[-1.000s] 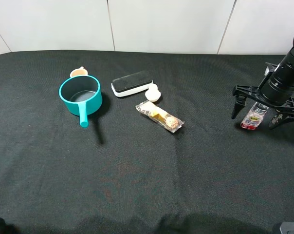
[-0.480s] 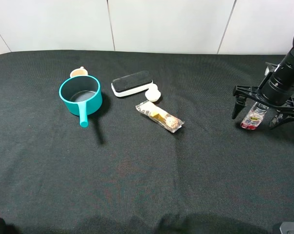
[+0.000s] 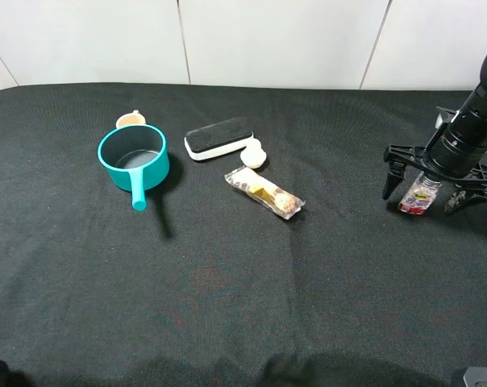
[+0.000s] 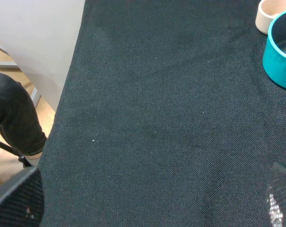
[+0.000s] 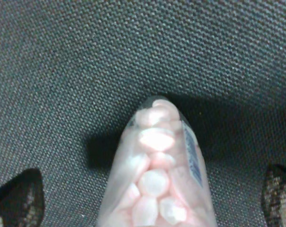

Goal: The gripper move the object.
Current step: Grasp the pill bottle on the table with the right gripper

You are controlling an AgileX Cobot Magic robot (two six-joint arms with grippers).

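The small clear bottle [image 3: 416, 197] with a red-purple label sits on the black cloth at the far right. Its cap shows just under my right gripper [image 3: 422, 200]. That gripper is open, with one dark finger on each side of the bottle and not touching it. In the right wrist view the bottle [image 5: 157, 179], full of pale pink pieces, lies between the spread fingertips of the right gripper [image 5: 150, 198]. My left gripper [image 4: 151, 201] is open and empty over bare cloth near the table's left edge.
A teal pot [image 3: 151, 171] with its handle toward the front stands at the back left, with a small beige cup [image 3: 131, 120] behind it. A black-and-white eraser [image 3: 219, 137], a white round lump [image 3: 252, 153] and a clear-wrapped snack bar [image 3: 265, 193] lie mid-table.
My right arm has shifted only very slightly over the bottle. The bottle and the other things have not moved.
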